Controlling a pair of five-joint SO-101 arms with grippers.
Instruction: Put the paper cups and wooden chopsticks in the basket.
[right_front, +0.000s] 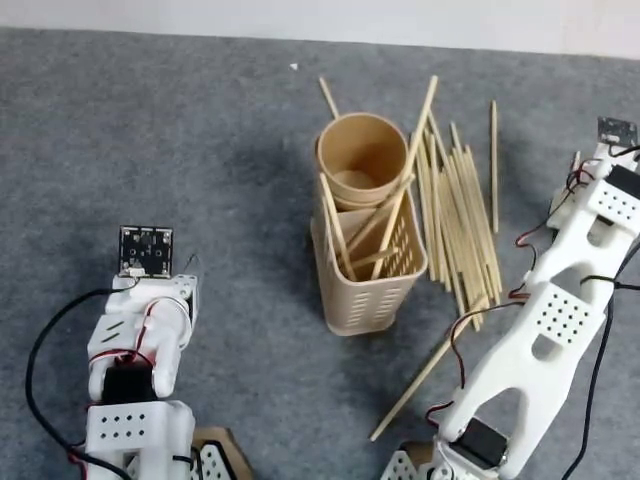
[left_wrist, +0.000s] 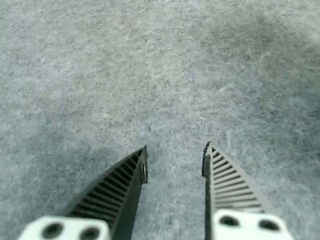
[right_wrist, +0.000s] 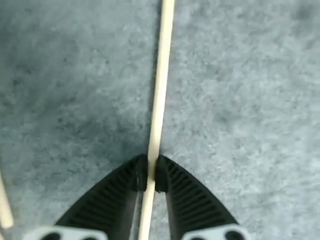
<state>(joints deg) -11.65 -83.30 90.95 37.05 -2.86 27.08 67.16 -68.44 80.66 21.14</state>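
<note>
A beige slotted basket (right_front: 360, 295) stands mid-table. Nested paper cups (right_front: 362, 150) sit in its far end, and a few wooden chopsticks (right_front: 395, 215) lean inside it. Several loose chopsticks (right_front: 455, 210) lie fanned on the carpet just right of the basket. My right gripper (right_wrist: 151, 167) is shut on one chopstick (right_wrist: 161, 85) down at the carpet, at the far right of the table beyond that pile. My left gripper (left_wrist: 175, 155) hangs open over bare carpet, left of the basket and well away from it (right_front: 188, 272).
One chopstick (right_front: 425, 375) lies slanted in front of the basket near the right arm (right_front: 560, 310). A single one (right_front: 493, 165) lies right of the pile, and another (right_front: 328, 97) pokes out behind the basket. Grey carpet (right_front: 200, 150) covers the table.
</note>
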